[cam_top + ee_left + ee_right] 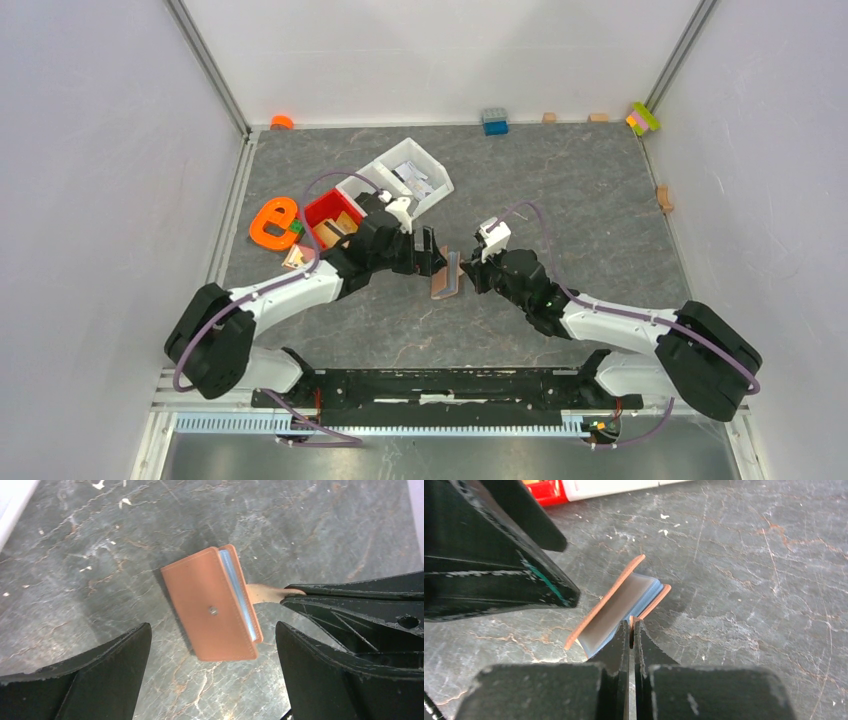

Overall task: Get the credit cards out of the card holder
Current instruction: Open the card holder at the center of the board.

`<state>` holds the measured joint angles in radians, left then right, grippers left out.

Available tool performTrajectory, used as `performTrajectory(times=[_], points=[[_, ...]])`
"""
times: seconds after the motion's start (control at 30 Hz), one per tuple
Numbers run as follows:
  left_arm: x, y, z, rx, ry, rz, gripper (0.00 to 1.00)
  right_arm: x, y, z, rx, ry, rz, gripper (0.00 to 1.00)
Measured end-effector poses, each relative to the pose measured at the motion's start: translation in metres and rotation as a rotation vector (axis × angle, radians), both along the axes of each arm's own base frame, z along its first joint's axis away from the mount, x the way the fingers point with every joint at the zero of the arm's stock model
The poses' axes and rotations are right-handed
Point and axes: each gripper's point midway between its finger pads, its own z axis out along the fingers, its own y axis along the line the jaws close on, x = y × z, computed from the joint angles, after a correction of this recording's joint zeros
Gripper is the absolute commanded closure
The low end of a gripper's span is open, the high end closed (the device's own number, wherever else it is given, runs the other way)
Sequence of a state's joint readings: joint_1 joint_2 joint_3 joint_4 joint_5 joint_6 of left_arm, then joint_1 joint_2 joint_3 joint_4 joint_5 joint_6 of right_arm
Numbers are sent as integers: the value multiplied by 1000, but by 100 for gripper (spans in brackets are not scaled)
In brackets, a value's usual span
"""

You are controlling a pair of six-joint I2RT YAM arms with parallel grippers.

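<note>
Card holder (210,612) is between the two pincers, near the middle of the grey stone-pattern table (580,200). Its small closing tab (261,592) sticks out to one side. The right pincer (631,629) is clamped together on this tab, with only the tab between its fingers. The left pincer (212,630) is wide apart. In its own wrist view one black finger (100,675) stands at each side of the holder, and neither touches it. The holder is tilted; whether its lower edge touches the table I cannot tell.

The holder is tan-brown, leather-like and rectangular, with stitching along the border. One small metal stud (212,611) sits in the middle of the outer cover. The two covers stand a little open, and pale blue-grey plastic card (624,605) sleeves show between them.

Farther on the table, behind the left arm, are a red bin (325,208) and a white bin (375,172), close together. An orange ring-shaped object (270,225) lies beside the red one.
</note>
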<state>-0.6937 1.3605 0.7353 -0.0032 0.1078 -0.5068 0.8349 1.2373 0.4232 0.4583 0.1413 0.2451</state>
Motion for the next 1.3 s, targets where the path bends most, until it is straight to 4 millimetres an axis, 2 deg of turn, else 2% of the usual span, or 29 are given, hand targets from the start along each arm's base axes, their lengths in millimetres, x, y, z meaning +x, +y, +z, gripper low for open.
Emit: performTrajectory(times=[0.13, 0.27, 0.37, 0.47, 0.53, 0.63, 0.77, 0.83, 0.9, 1.0, 1.13, 1.3], points=[[-1, -9, 1, -33, 0, -35, 5, -3, 6, 12, 44, -28, 37, 100], [-3, -11, -16, -7, 52, -50, 21, -7, 9, 20, 73, -49, 63, 100], [-2, -11, -29, 38, 98, -41, 30, -7, 8, 20, 74, -51, 62, 100], [2, -8, -39, 83, 130, -23, 31, -6, 8, 20, 74, -51, 60, 100], [2, -7, -42, 99, 140, -16, 33, -6, 8, 20, 72, -52, 56, 100], [2, -2, -45, 125, 151, -1, 45, -5, 6, 19, 66, -50, 45, 100], [4, 2, -48, 154, 160, 18, 49, -2, 0, 13, 42, -43, 10, 100], [5, 4, -51, 164, 167, 25, 58, 0, -5, 7, 16, -30, -14, 100], [6, 5, -55, 175, 179, 29, 71, 2, -7, 4, -3, -21, -32, 99], [6, 8, -62, 191, 201, 35, 97, 5, -12, -1, -28, -9, -64, 93], [6, 9, -68, 202, 219, 39, 98, 11, -22, -7, -51, 12, -137, 76], [8, 9, -71, 207, 227, 42, 98, 21, -31, -28, -94, 91, -201, 67]])
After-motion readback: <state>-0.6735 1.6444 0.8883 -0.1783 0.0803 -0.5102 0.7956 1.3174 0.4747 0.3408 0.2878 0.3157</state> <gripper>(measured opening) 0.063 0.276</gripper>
